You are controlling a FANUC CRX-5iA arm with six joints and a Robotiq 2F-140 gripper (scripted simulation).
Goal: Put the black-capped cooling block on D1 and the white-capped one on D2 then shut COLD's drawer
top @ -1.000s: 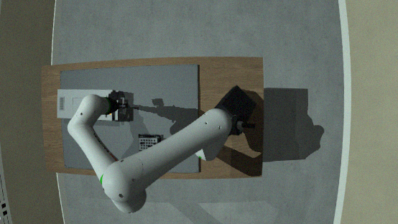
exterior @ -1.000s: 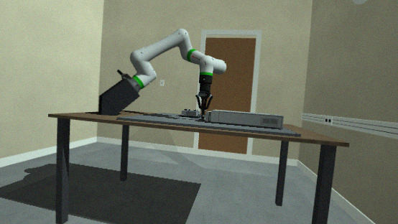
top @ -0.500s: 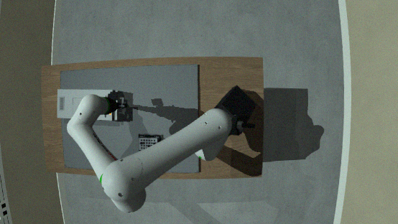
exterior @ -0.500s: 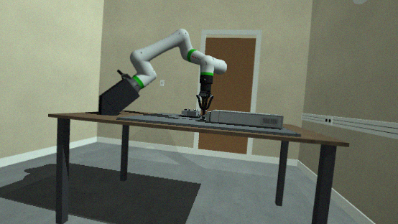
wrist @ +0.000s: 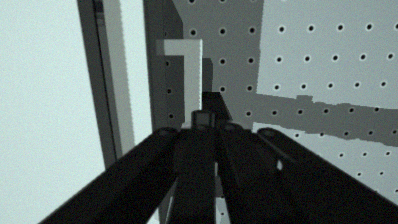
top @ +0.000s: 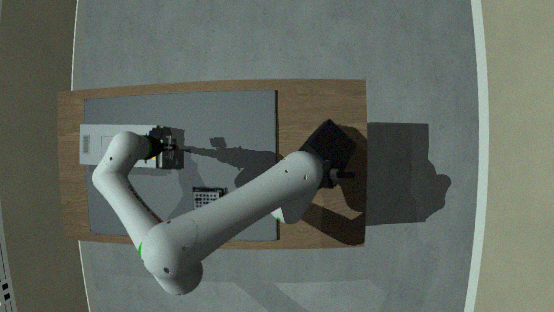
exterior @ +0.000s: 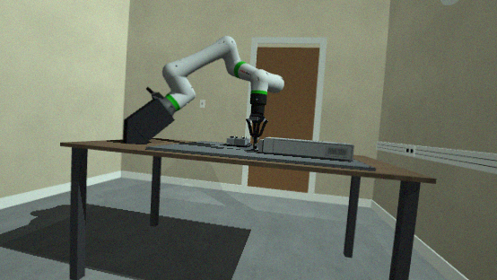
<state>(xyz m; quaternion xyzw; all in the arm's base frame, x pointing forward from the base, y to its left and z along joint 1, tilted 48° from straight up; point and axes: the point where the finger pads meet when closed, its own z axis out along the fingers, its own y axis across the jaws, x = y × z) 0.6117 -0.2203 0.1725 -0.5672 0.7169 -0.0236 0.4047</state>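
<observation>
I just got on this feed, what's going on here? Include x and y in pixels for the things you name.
The arm (top: 235, 210) (exterior: 202, 56) has its shut tool (top: 172, 148) (exterior: 255, 148) (wrist: 210, 106) down at the handle (wrist: 193, 80) of COLD's (top: 95, 145) (exterior: 309, 149) (wrist: 40, 100) drawer (top: 159, 161) (wrist: 136, 75), probably to push it shut. A narrow gap remains and the lamp (top: 153, 158) glows orange. A block (top: 205, 198) (exterior: 238, 141) sits out on the deck (top: 235, 115) (exterior: 202, 148) (wrist: 320, 45); from above, the arm partly covers that area, so I can't confirm both placements.

Rect. wooden tabletop (top: 320, 97) (exterior: 395, 171) stood on dark sq. legs (exterior: 78, 215), approx. level. Grey deck plate (top: 225, 112) (exterior: 179, 151) (wrist: 320, 45) lay flat on it, w/ rows of sm. round holes, wood showing on all 4 sides. Black angled robot pedestal (top: 332, 142) (exterior: 145, 125) stood on the wood just beside the plate's edge, i.e. not on the plate.
</observation>
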